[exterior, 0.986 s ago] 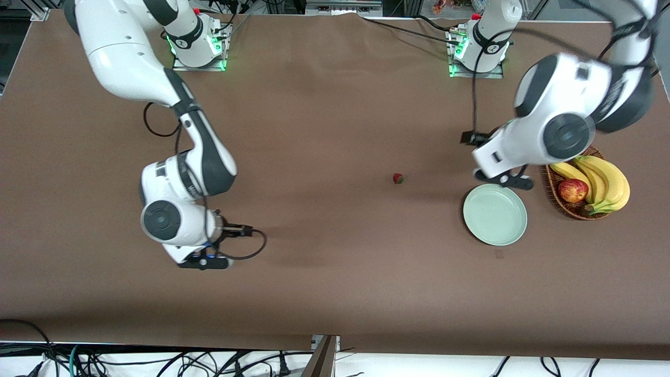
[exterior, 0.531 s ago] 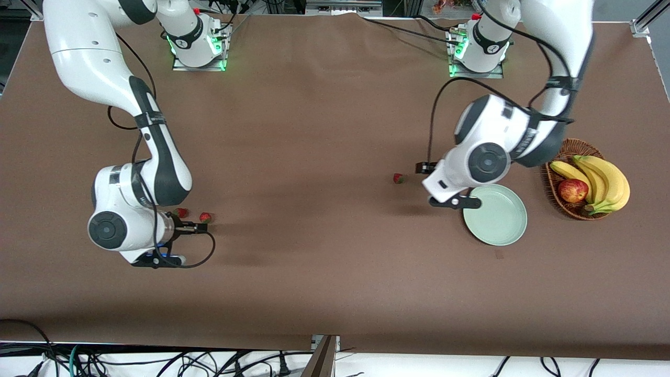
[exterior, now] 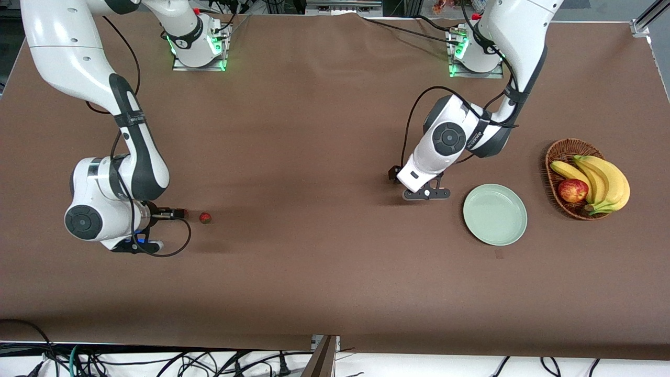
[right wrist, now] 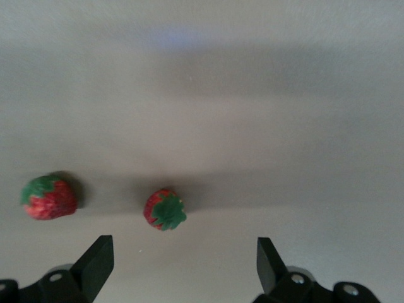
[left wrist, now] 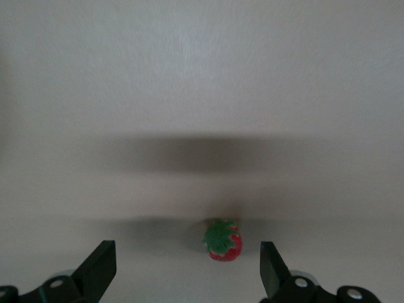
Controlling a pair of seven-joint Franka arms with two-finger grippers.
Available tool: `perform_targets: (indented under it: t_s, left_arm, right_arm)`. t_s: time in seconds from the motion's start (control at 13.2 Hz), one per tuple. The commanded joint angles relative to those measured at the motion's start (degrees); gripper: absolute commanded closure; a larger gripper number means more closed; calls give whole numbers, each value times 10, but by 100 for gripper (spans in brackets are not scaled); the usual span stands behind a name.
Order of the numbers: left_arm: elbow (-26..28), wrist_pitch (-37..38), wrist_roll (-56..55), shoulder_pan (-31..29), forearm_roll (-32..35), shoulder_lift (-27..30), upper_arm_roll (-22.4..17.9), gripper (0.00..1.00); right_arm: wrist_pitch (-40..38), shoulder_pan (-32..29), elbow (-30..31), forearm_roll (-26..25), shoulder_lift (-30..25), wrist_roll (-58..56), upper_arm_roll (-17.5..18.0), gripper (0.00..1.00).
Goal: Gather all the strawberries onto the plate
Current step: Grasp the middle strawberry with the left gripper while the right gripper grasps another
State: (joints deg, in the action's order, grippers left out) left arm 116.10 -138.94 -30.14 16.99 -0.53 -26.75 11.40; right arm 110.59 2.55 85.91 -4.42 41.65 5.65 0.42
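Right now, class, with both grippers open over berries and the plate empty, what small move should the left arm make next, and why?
Probably lower the left gripper straight down. In its wrist view its open jaws already stand on either side of a strawberry lying on the table, nothing is held, and the plate has no berries yet. The right gripper, open, hangs over two more strawberries.

Brown-covered table (exterior: pixel 324 272); tangled cables (exterior: pixel 157 361) below its near edge.

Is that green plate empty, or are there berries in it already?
Empty. The plate shows only bare mint-green surface; several strawberries lie on the table.
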Motion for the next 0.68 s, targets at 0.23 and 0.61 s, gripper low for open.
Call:
perform_targets:
  t_s: [0.23,0.61]
  left_arm:
    - [33,-81,-19,22,2,-14,-3,0]
    - [33,-124,-49,39,3,-39,-5,14]
  right_arm:
    - [95,-3,74,-4,-18,-3,3,0]
    - [110,0,79,-3,-12,-2,5,0]
